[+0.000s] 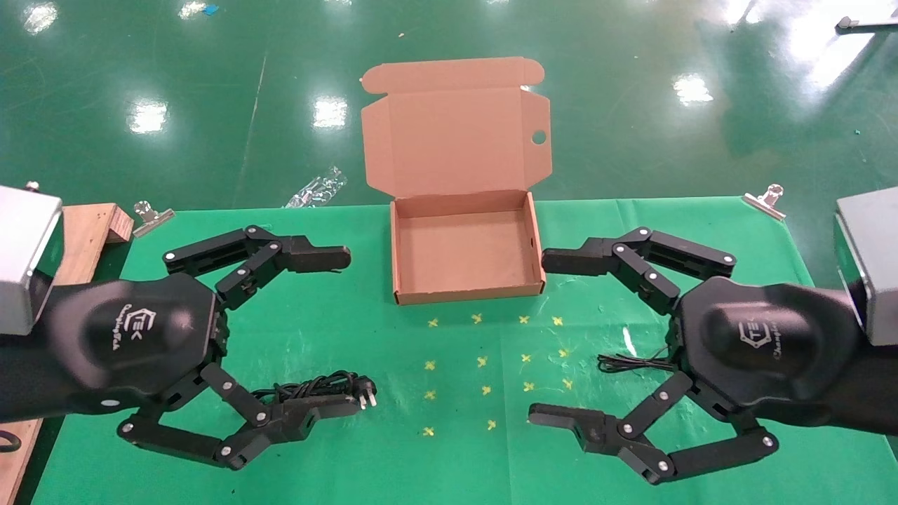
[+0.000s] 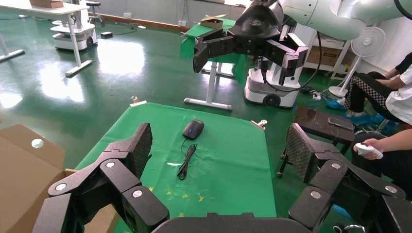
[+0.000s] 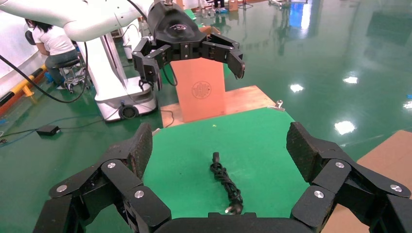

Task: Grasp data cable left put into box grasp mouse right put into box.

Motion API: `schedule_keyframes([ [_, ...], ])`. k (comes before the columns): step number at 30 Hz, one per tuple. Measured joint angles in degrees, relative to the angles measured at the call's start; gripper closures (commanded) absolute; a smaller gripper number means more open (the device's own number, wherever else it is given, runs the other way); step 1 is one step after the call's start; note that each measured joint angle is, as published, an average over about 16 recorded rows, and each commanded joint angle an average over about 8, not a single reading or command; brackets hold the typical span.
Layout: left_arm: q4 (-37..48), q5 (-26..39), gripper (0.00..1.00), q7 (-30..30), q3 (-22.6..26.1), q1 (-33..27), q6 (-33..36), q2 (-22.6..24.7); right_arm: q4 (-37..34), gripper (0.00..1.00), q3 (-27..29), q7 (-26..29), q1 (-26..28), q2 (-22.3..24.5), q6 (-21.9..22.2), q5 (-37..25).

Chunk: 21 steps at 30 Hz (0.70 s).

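Centre of the head view, the box [image 1: 466, 245] sits open on the green table [image 1: 701, 238], flap up with its round hole at the right, yellow crosses [image 1: 484, 361] dotting the cloth in front and metal clips [image 1: 765, 200] at the far corners (a crumpled clear wrapper [image 1: 316, 188] lies on the floor beyond). Lower left, the left gripper [image 1: 351, 330] hangs fingers spread wide above the data cable [image 1: 316, 387], whose pronged plug points toward the middle. Lower right, the right gripper [image 1: 540, 340] is equally agape, hiding the mouse [image 2: 193, 129] save its thin cord; both housings read "TEK".
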Motion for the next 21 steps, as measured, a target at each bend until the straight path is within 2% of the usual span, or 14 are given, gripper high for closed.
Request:
schedule_keyframes([
  [21,0.00,0.00,0.00,0.00,0.00,0.00,0.00,0.00,0.00,0.00,0.00,0.00,0.00,0.00,0.00,0.00],
])
